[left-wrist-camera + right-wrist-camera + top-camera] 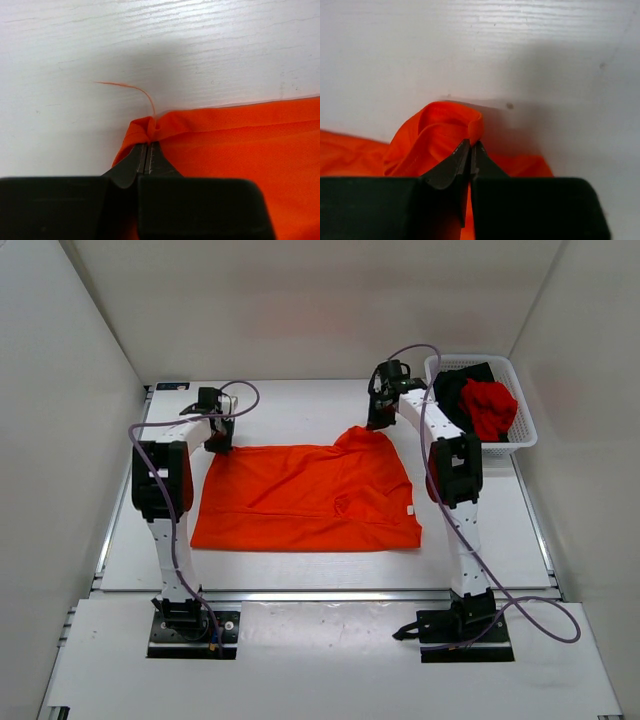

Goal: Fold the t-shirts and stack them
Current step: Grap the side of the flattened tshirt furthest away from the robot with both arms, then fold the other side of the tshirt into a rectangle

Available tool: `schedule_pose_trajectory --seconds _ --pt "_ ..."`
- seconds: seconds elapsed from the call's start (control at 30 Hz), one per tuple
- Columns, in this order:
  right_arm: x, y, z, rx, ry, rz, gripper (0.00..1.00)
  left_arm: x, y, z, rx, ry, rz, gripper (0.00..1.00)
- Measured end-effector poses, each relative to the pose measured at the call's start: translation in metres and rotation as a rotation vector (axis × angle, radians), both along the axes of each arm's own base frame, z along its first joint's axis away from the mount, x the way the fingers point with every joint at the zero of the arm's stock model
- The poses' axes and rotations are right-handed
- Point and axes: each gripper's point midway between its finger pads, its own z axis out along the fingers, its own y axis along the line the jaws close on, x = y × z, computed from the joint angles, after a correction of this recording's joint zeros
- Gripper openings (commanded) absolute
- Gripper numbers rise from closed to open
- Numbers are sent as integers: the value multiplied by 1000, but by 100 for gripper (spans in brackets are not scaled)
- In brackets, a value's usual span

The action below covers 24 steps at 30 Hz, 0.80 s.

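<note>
The orange t-shirt (pixel 310 498) lies spread across the middle of the white counter (pixel 300 405). Its near hem runs straight from 9 to 3 o'clock, with a small white tag (pixel 410 510) by the 4 o'clock corner. A strip of counter shows between that hem and the counter's near edge. A wider band shows at 12 o'clock, between the shirt's far edge and the back wall (pixel 320 300). Walls also close the space at 9 and 3 o'clock.

At 2 o'clock a white mesh basket (pixel 527 435) sits in the far corner, holding the black t-shirt (pixel 455 390) and the red t-shirt (pixel 490 405).

Both arms rise from their bases at 6 o'clock, elbows high, forearms reaching toward 12 o'clock with wrists tipped down. The left gripper (pixel 220 445) is down at the shirt's 10 o'clock corner. Its fingers (pixel 132 162) are pressed together on a small bunched fold of the orange cloth, low against the counter. A loose orange thread (pixel 130 87) curls from that corner. The right gripper (pixel 378 423) is at the shirt's 1 o'clock corner. Its fingers (pixel 452 167) are clamped on a rolled fold of the orange cloth, pulled up into a peak above the counter.
</note>
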Motion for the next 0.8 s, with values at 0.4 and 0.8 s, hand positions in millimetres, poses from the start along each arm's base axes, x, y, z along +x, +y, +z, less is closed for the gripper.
schedule_pose_trajectory --seconds 0.4,0.8 --pt "-78 -4 106 94 -102 90 0 -55 -1 46 164 -78 -181 0" --pt "-235 -18 72 172 -32 151 0 -135 -3 82 337 -217 -389 0"
